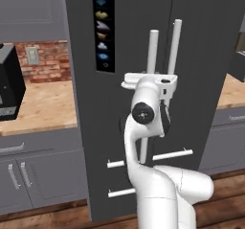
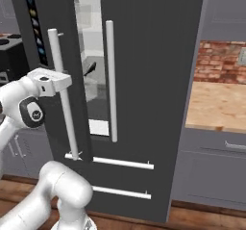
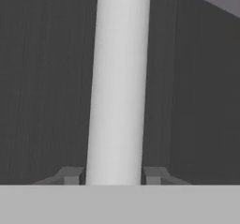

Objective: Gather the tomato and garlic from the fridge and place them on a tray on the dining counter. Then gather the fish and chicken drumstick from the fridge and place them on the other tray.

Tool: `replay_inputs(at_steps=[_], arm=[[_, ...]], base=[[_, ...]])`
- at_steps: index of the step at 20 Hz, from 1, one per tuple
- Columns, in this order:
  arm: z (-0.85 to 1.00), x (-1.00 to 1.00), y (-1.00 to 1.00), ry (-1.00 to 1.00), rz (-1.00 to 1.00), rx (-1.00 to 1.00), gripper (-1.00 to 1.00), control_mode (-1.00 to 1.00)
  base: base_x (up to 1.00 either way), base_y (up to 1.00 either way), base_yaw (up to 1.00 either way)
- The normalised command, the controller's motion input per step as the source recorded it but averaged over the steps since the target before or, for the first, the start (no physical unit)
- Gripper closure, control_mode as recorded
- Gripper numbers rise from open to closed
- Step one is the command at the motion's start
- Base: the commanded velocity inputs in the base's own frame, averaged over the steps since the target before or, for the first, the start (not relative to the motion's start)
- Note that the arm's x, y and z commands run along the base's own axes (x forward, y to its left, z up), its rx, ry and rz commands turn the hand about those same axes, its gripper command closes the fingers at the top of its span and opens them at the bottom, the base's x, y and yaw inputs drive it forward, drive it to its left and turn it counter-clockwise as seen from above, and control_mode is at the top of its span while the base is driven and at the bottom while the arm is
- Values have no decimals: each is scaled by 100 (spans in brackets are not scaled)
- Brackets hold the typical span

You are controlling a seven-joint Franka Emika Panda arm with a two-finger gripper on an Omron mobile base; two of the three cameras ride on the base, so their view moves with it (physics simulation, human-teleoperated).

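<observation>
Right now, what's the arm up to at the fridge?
The gripper is closed around the left door handle of the fridge, one fingertip on each side of the bar. In the right base view the left door stands ajar, with a lit gap showing shelves between it and the right door. No food is out yet, so gathering hasn't started; it looks like the door-opening step.

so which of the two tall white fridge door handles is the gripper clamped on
The left-hand tall white vertical handle, on the door that stands ajar. The gripper has a fingertip on either side of it; the other vertical handle, on the right door, is untouched.
</observation>
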Motion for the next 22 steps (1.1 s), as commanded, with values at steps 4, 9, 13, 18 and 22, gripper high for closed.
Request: replay_inputs(at_steps=[4,9,13,18,22], arm=[[0,-61,50,5,-27,-1,100,-100],[0,-59,58,8,-29,-2,100,-100],[0,-51,53,10,-27,-2,100,-100],[0,-45,52,11,-27,-3,100,-100],[0,-41,54,9,-27,-4,100,-100]], base=[[0,0,0],[0,0,0],[0,0,0],[0,0,0],[0,0,0]])
